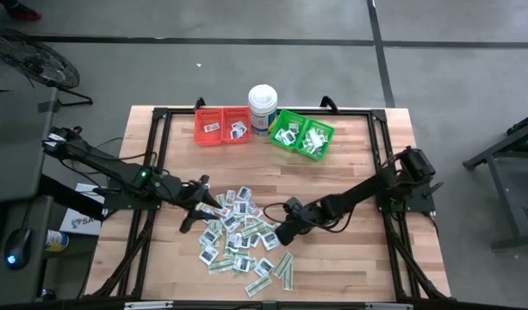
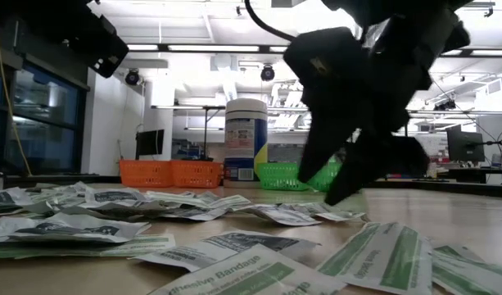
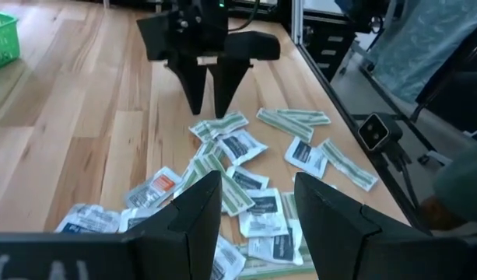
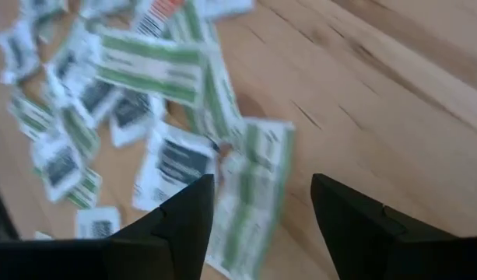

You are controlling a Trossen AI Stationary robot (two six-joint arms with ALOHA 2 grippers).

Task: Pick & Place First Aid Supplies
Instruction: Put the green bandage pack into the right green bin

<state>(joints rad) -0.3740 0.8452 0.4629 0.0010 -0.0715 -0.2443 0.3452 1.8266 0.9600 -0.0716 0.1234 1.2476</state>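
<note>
The right arm is being held stretched low across the wooden surface (image 1: 350, 164) from the right edge toward the middle. The right hand (image 1: 288, 231) is being kept just above the right edge of the pile of first aid supplies (image 1: 239, 234), pointed down at a slant. In the right wrist view its two dark fingers (image 4: 193, 208) are being held apart, with nothing between them; a green-and-white strip packet (image 4: 252, 194) is lying directly below the gap, flat on the wood.

The left arm is being reached in from the left side. The left hand (image 1: 192, 217) is being held over the left edge of the same pile. Its fingers (image 3: 201, 210) are being held apart over the packets, and nothing is seen clamped in them.

The supplies are lying scattered in a loose heap at the middle front of the surface. Two kinds are being noted: small square white packets with dark print (image 3: 245, 146), and longer pale green-and-white strips (image 3: 294, 118), some printed "Adhesive Bandage" (image 2: 234, 274). Many are overlapping.

At the far edge, a red bin (image 1: 221, 126) and a green bin (image 1: 302, 134) are being seen with a few packets in each, and a tall white tub (image 1: 262, 107) is standing upright between them.
</note>
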